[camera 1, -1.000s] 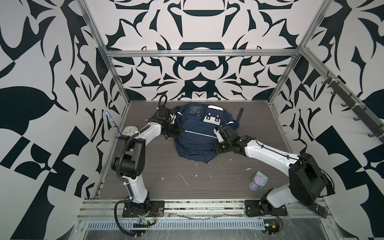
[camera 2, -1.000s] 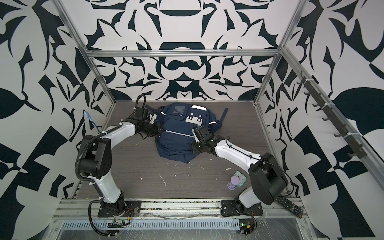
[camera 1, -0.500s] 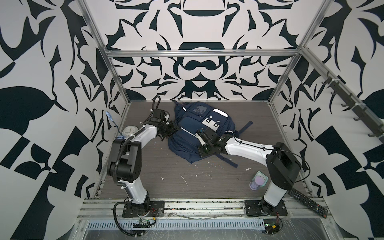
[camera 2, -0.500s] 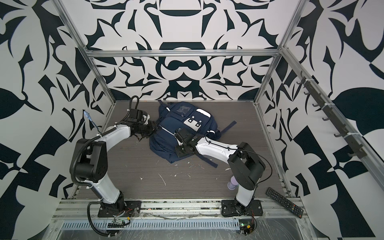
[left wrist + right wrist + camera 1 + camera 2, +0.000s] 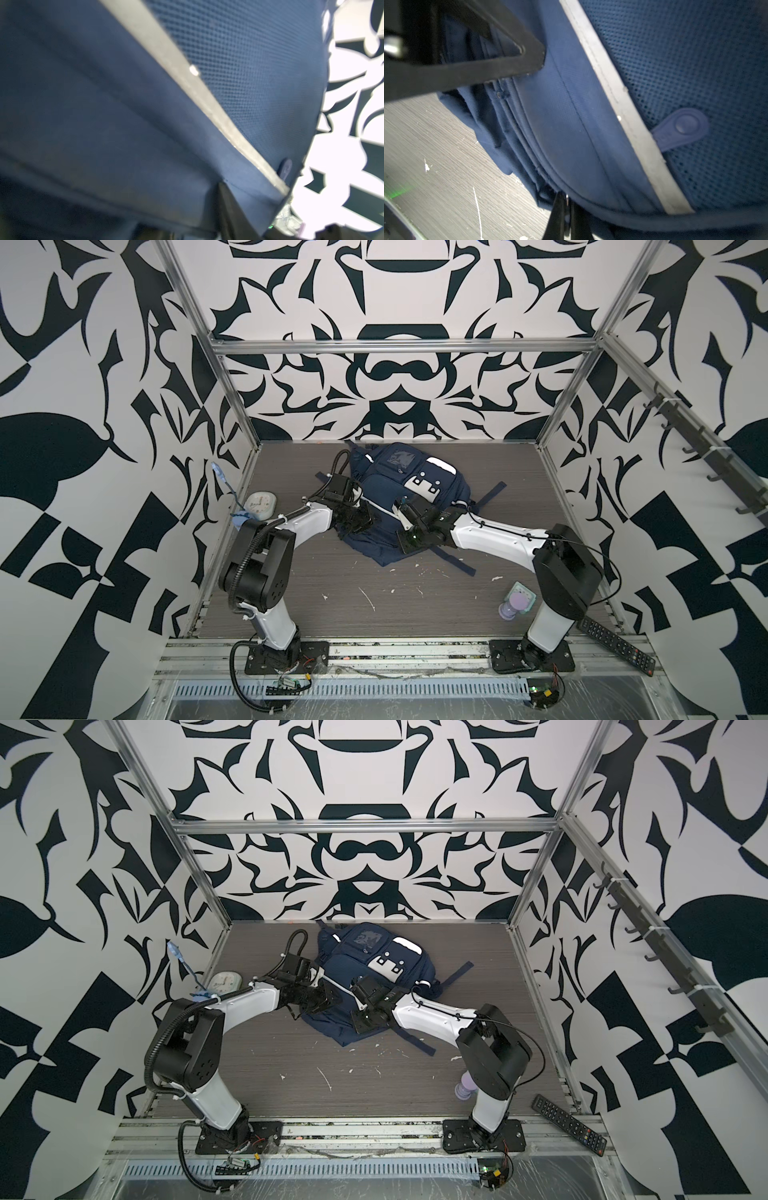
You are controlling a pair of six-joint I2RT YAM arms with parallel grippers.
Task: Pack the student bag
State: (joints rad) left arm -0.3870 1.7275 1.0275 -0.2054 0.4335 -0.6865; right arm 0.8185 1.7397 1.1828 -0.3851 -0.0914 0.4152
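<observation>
The student bag (image 5: 399, 481) (image 5: 365, 965), navy with white strips and a dotted white patch, lies at the back middle of the floor in both top views. My left gripper (image 5: 360, 521) (image 5: 320, 1002) sits at the bag's left edge. In the left wrist view, bag fabric (image 5: 104, 104) fills the picture and a fold lies between the left gripper (image 5: 191, 224) fingers. My right gripper (image 5: 400, 527) (image 5: 357, 1011) is at the bag's front edge. In the right wrist view the right gripper (image 5: 566, 207) is shut on a small metal zip pull at the bag's seam (image 5: 571, 104).
A white round device (image 5: 260, 506) lies by the left wall. A purple bottle (image 5: 515, 605) stands near the right arm's base, and a black remote (image 5: 615, 645) lies on the front rail. A loose strap (image 5: 490, 495) trails right of the bag. Hooks (image 5: 706, 456) line the right wall.
The bag has been turned, its lower end now further left. The right gripper moved left with it. The left gripper shifted from the bag's upper left edge down its side.
</observation>
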